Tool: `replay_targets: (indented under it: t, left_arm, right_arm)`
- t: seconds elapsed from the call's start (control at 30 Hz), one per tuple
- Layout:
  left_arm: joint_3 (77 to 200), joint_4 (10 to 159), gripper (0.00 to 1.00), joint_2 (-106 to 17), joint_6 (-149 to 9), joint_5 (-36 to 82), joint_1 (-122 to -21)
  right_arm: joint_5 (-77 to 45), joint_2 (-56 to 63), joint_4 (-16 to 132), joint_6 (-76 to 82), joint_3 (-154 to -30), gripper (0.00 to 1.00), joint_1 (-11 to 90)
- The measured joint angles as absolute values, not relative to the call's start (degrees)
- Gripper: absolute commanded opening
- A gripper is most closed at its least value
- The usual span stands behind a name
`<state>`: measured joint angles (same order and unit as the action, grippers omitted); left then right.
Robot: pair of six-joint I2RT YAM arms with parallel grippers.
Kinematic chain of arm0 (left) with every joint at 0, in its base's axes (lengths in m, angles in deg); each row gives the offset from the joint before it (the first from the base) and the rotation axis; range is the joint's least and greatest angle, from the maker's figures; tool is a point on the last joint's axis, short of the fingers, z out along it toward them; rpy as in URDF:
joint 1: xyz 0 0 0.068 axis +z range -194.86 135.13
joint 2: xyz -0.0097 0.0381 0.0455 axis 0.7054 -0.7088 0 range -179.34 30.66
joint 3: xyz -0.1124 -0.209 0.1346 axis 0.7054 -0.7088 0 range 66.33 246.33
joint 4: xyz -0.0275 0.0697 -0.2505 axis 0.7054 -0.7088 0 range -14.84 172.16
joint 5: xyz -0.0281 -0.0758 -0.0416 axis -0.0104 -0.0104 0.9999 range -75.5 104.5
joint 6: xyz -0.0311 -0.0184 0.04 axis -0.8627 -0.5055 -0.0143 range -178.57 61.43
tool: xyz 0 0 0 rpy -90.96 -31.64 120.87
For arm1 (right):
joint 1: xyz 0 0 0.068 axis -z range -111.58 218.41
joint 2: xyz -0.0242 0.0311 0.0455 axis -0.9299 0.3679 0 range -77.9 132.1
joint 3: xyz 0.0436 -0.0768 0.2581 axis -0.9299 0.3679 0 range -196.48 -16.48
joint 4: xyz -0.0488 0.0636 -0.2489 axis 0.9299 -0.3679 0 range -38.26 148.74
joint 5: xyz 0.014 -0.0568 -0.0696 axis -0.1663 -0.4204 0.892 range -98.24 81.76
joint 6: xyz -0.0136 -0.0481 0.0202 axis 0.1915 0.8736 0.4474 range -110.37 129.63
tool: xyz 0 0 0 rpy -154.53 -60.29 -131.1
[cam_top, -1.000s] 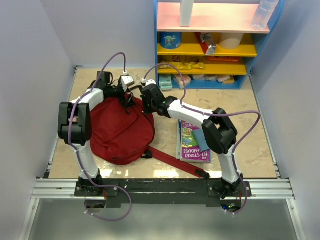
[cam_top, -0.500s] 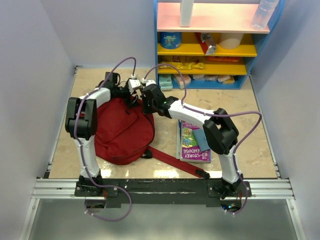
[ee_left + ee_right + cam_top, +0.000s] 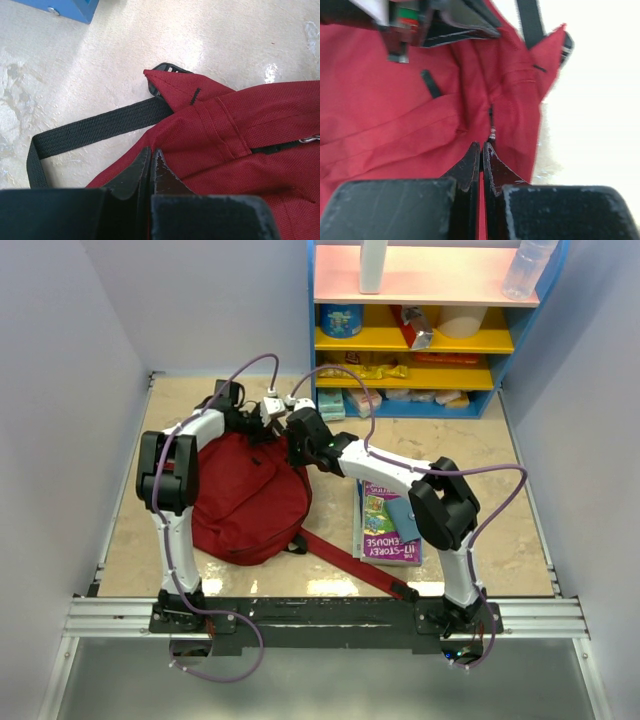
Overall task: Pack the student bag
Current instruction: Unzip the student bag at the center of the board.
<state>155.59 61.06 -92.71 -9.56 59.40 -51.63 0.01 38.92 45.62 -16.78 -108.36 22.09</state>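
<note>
Over the last second the left arm has moved a little to the right and down. Its elbow is now closer to the bag, and the left gripper (image 3: 151, 152) has moved along the far end of the student bag (image 3: 245, 505), a large dark-red fabric backpack with black zippers, to sit just beside the right gripper (image 3: 481, 147). The left jaws were wide apart then. Now they are pressed together with their tips in the red cloth and only a sliver of it between them. The right arm has barely shifted. Its jaws are also closed tight, with the pull tab of a black zipper (image 3: 491, 115) pinched between them. The bag lies where it was, flat on the beige marbled tabletop (image 3: 500, 460), left of centre.

A long red strap (image 3: 350, 572) trails from the bag's near right corner toward the near rail. A black webbing strap (image 3: 90, 127) loops over the table from the bag's far corner, beside a black plastic buckle (image 3: 165, 67). Right of the bag lies a purple-covered picture book (image 3: 385, 530); the right forearm and elbow cross above it and hide part of its cover. At the far side stands a blue-and-yellow shelf unit (image 3: 420, 330) holding packets and bottles. From overhead, both wrists cover the bag's far end, so the grips show only in the wrist views.
</note>
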Motion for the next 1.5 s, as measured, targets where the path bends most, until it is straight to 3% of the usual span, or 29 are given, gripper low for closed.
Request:
replay_targets:
  t: [0.67,1.27,1.3,1.33,1.37,1.4,1.47,1.5]
  left_arm:
    - [155.8,60.5,0.0,-90.6,-18.7,59.0,-39.8]
    - [149.9,67.9,0.0,-82.5,-30.2,52.1,-37.4]
    - [149.6,68.0,0.04,-82.3,-30.6,51.6,-37.4]
    - [149.2,68.2,0.15,-82.1,-30.6,51.3,-37.4]
    - [148.9,68.4,0.29,-81.9,-30.7,51.0,-37.4]
    - [148.6,68.4,0.51,-81.8,-30.6,50.9,-37.4]
    - [148.0,68.4,0.7,-81.5,-30.1,50.7,-37.2]
    - [148.0,67.8,0.86,-81.1,-30.2,50.8,-37.0]
  right_arm:
    - [7.4,32.3,43.2,-18.9,-103.2,0.0,22.5]
    - [6.7,23.7,44.7,-22.4,-90.8,0.0,21.4]
    - [6.6,23.4,44.9,-22.8,-90.0,0.0,21.1]
    - [6.6,23.1,45.1,-23.0,-89.3,0.0,20.8]
    - [6.4,22.5,45.4,-23.4,-88.3,0.0,20.4]
    - [6.2,22.2,45.5,-23.5,-87.9,0.0,20.2]
    - [5.9,21.6,45.4,-23.8,-87.3,0.0,19.8]
    - [5.8,21.5,45.4,-23.8,-87.3,0.0,19.6]
